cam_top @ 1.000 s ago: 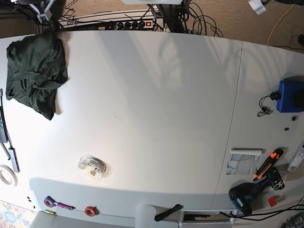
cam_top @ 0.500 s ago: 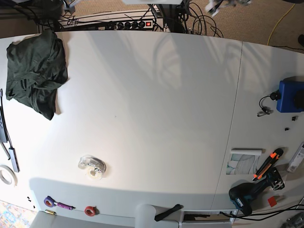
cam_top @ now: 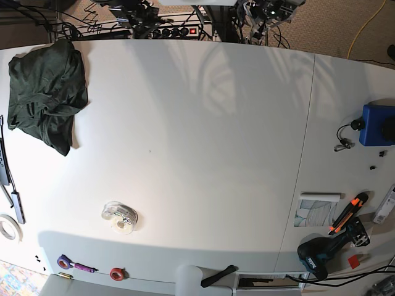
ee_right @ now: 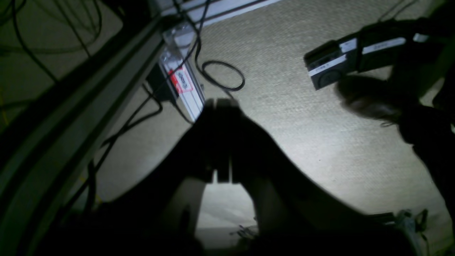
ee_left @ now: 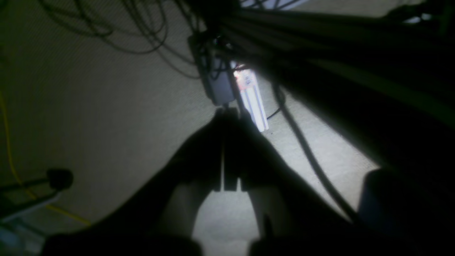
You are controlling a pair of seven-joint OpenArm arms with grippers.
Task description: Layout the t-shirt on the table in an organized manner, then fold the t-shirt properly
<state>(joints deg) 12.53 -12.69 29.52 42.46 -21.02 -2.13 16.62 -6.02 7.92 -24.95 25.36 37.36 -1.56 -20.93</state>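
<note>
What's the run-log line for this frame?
t-shirt: crumpled, table far corner | left gripper: shut, empty, off table | right gripper: shut, empty, off table

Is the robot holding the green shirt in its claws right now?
No, nothing is held. The left gripper and the right gripper are both shut and empty, off the table. The t-shirt lies bunched in a corner, untouched.

workshop, cordless drill (cam_top: pixel 321 253), tape rolls (cam_top: pixel 120 217), cables (cam_top: pixel 111 21)
</note>
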